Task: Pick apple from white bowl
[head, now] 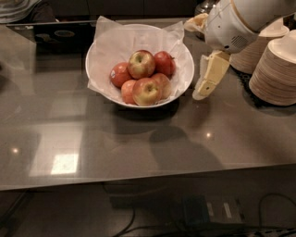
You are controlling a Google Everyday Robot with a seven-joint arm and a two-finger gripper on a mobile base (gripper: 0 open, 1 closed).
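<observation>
The white bowl (pixel 99 55), lined with crinkled white paper, stands at the back middle of the grey table. Several apples lie in it. The yellow-green apple (pixel 141 64) with a dark stem dimple sits on top of the pile. A deep-red apple with a white sticker (pixel 119 74) is at its left, and an orange-blushed apple (pixel 146 91) is at the front. My gripper (pixel 201 94) hangs just right of the bowl's right rim, pointing down and left, well above the table. It holds nothing that I can see.
Stacks of beige paper plates (pixel 276 69) stand at the right, close behind my arm. A glass jar (pixel 206 6) is at the back. A dark tray (pixel 60 34) lies at the back left. The table's front edge (pixel 138 178) runs across the lower view.
</observation>
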